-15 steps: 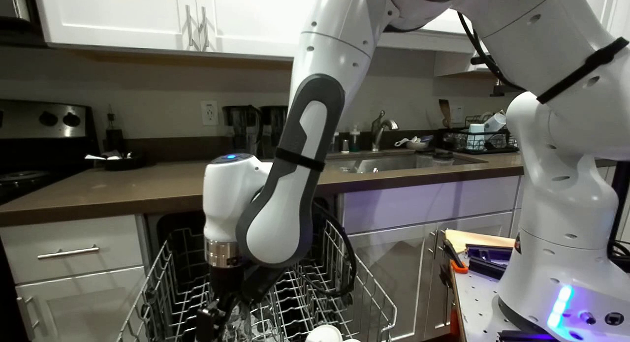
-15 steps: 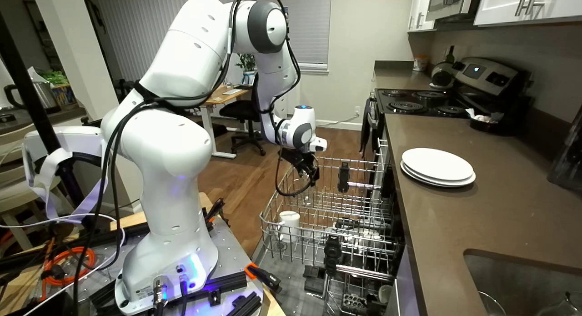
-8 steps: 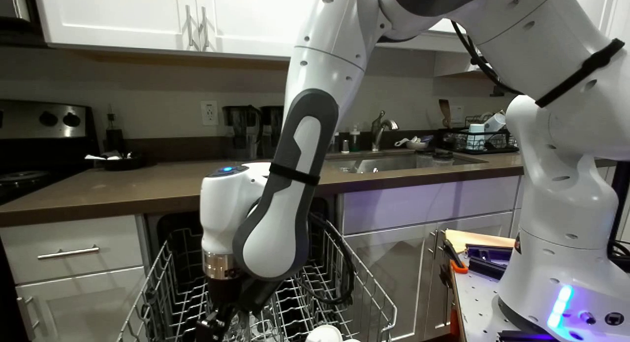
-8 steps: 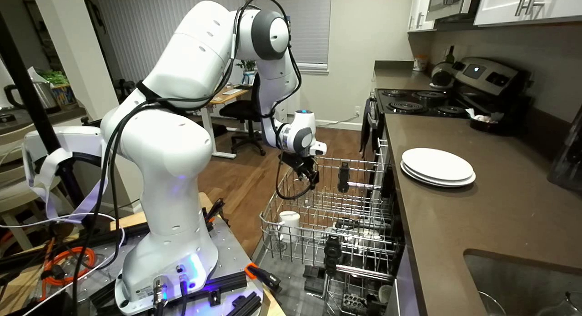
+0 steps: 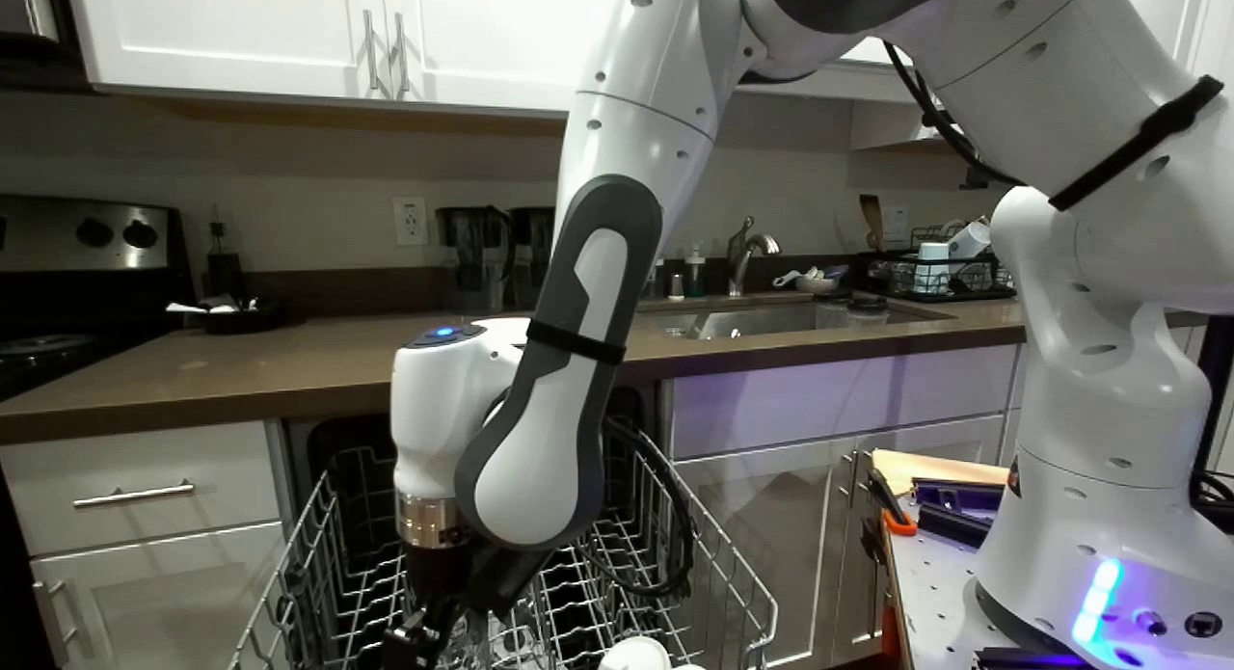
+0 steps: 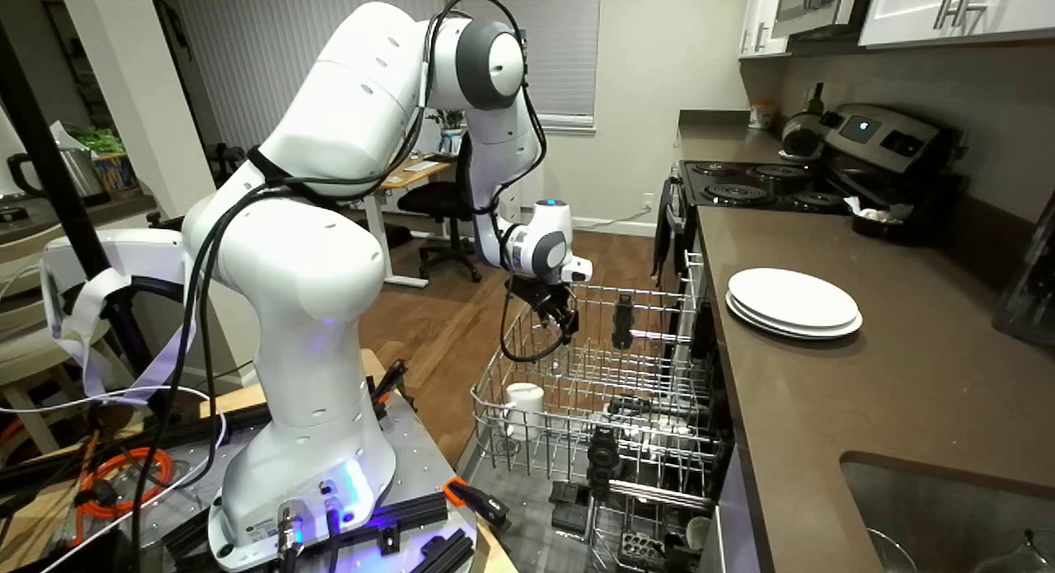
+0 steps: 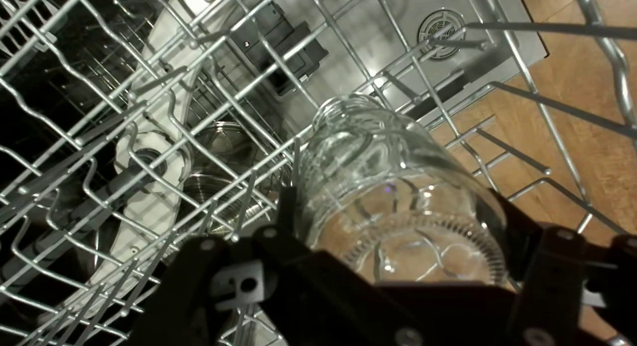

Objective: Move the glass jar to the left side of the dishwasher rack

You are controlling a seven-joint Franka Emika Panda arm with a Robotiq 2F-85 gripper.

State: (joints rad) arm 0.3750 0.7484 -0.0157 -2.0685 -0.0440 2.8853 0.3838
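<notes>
The clear glass jar (image 7: pixel 388 172) fills the space between my fingertips in the wrist view, its ribbed base toward the camera and its narrower neck toward the rack floor. My gripper (image 7: pixel 403 219) is shut on the jar, one black finger against each side. In an exterior view the gripper (image 6: pixel 560 316) hangs inside the dishwasher rack (image 6: pixel 593 354), near its far outer corner. In an exterior view the gripper (image 5: pixel 415 636) is at the bottom edge, and the jar (image 5: pixel 470 641) shows only as faint glass there. The rack also shows in an exterior view (image 5: pixel 757 598) and in the wrist view (image 7: pixel 239 94).
Upright tines (image 7: pixel 512 149) stand around the jar. A white mug (image 6: pixel 524 408) is in the rack. More glassware (image 7: pixel 224 152) lies below the wire grid. White plates (image 6: pixel 793 301) are stacked on the counter (image 6: pixel 865 392). A black cable (image 6: pixel 504 326) loops beside the gripper.
The arm has come down slightly over the first half second. Since then it has barely moved.
</notes>
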